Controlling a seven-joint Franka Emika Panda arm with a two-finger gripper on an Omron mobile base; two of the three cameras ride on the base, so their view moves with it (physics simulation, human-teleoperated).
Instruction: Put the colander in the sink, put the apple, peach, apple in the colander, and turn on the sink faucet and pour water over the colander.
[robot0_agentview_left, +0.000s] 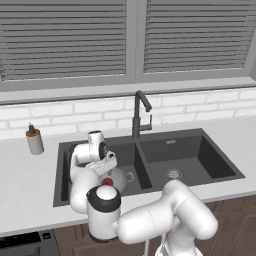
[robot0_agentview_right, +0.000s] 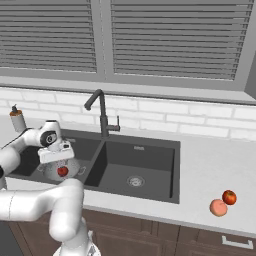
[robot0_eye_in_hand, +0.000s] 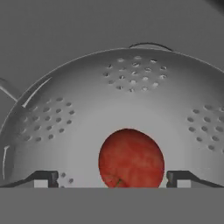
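The silvery colander (robot0_eye_in_hand: 131, 87) sits in the left basin of the dark sink (robot0_agentview_left: 210, 155), and a red apple (robot0_eye_in_hand: 131, 158) rests on its bottom. My gripper (robot0_eye_in_hand: 113, 177) hangs just above the bowl, open, its fingers spread wider than the apple and clear of it. From the base views the gripper (robot0_agentview_left: 107, 169) (robot0_agentview_right: 59, 159) hovers over the colander (robot0_agentview_left: 122, 176) (robot0_agentview_right: 50, 172) with the apple (robot0_agentview_left: 107, 181) (robot0_agentview_right: 62, 171) below it. The peach (robot0_agentview_right: 218, 207) and a second apple (robot0_agentview_right: 229, 196) lie on the counter right of the sink. The faucet (robot0_agentview_left: 140, 112) (robot0_agentview_right: 102, 117) runs no water.
A grey soap dispenser (robot0_agentview_left: 34, 140) (robot0_agentview_right: 17, 119) stands on the counter left of the sink. The white tiled wall and a shuttered window close off the back. My own arm crosses the front of the left basin.
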